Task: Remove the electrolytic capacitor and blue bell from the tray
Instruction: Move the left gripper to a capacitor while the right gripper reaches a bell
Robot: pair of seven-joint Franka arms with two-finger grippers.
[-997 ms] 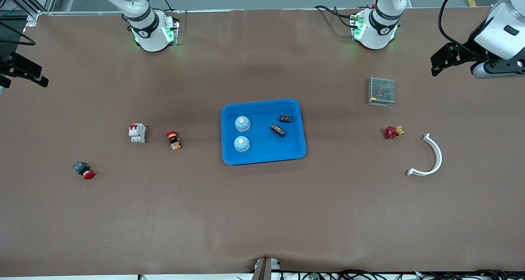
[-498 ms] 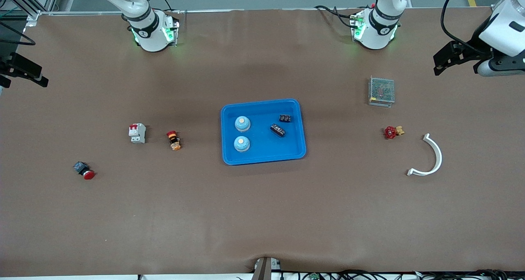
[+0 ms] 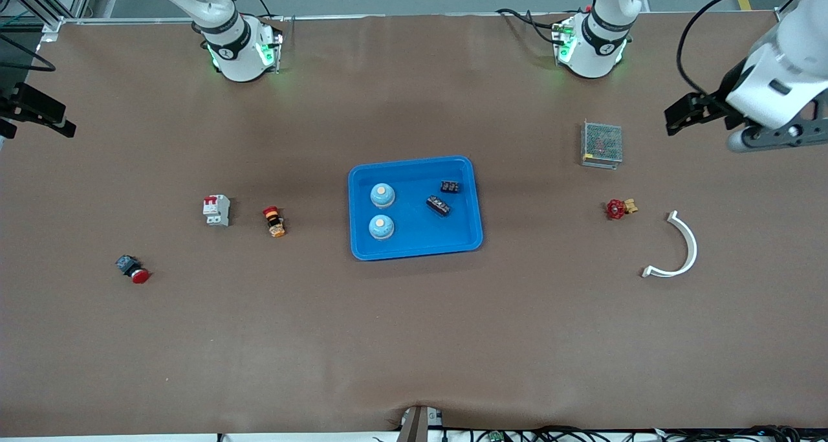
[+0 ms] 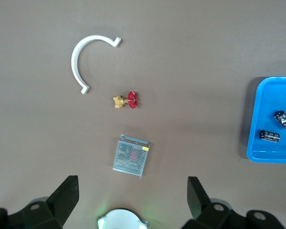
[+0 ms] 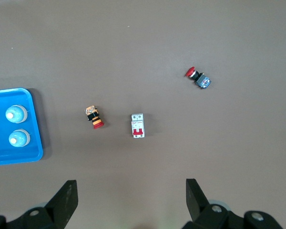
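Already, both bells (image 3: 381, 211) and both capacitors (image 3: 444, 197) lie in the blue tray (image 3: 415, 251) at mid-desk, bells toward the right arm's end, capacitors toward the left arm's. High over its own end of the desk, near the mesh-covered box (image 3: 601, 143), the left gripper (image 4: 132, 198) hangs empty, fingers apart. Likewise the right gripper (image 5: 131, 196) hangs over its end, fingers apart, holding nothing.
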